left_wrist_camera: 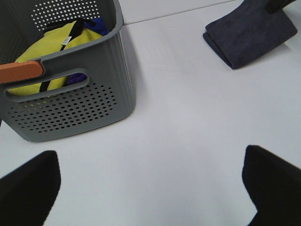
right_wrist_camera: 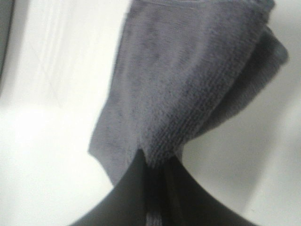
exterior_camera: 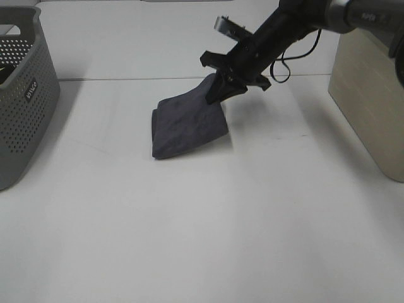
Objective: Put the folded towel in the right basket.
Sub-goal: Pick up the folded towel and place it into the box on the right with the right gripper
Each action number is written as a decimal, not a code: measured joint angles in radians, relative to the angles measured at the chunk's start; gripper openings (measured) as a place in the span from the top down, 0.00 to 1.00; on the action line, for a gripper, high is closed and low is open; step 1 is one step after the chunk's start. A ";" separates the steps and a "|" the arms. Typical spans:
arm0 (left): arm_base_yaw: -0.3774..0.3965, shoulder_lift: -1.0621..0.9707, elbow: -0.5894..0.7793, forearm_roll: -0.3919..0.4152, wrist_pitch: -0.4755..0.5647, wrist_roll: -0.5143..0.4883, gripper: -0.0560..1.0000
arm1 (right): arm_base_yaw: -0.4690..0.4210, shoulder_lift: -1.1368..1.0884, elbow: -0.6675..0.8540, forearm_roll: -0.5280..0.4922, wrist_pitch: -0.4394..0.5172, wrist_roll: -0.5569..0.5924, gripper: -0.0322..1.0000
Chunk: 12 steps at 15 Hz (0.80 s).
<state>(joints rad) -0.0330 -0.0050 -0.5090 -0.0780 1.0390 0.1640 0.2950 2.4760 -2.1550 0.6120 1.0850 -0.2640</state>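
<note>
White surface (exterior_camera: 189, 240) fills most of the exterior high view.

Right basket (exterior_camera: 372, 107): beige, plain-sided, at the right edge of the surface. Only its near wall shows, so I can't see inside.

Grey basket (exterior_camera: 25, 95): perforated, at the left edge, well apart from the beige one. The left wrist view shows a yellow cloth (left_wrist_camera: 47, 52) and a blue item (left_wrist_camera: 96, 23) inside it, plus an orange tab (left_wrist_camera: 21, 70) on the handle rim.

Right arm (exterior_camera: 297, 25): comes in from the upper right and angles down toward the middle of the surface.

Towel (exterior_camera: 186, 126): dark grey, folded, in the middle of the surface between the two baskets, a bit toward the far side. Not in either basket. Its far-right corner is pulled up, and its near-left edge looks to be resting on the surface.

Right end effector (exterior_camera: 221, 87): clenched on that raised towel corner. The right wrist view confirms it, with the fabric pinched tight between the two black fingers (right_wrist_camera: 127, 188) and the rest of the towel hanging away from them.

Left end effector (left_wrist_camera: 149, 153): released, fingers spread wide with nothing between them. It hovers over bare surface just beside the grey basket, well apart from the towel. Not visible in the exterior high view.
</note>
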 joint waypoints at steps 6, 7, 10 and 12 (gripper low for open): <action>0.000 0.000 0.000 0.000 0.000 0.000 0.01 | -0.011 -0.264 0.000 -0.122 0.013 0.026 0.94; 0.000 0.000 0.000 0.000 0.000 0.000 0.01 | -0.021 -0.303 0.000 -0.165 0.017 0.040 0.94; 0.000 0.000 0.000 0.000 0.000 0.000 0.01 | -0.084 -0.414 0.000 -0.252 0.029 0.087 0.94; 0.000 0.000 0.000 0.000 0.000 0.000 0.01 | -0.145 -0.459 0.000 -0.259 0.032 0.095 0.94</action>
<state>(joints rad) -0.0330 -0.0050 -0.5090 -0.0780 1.0390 0.1640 0.1500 2.0170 -2.1550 0.3530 1.1170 -0.1690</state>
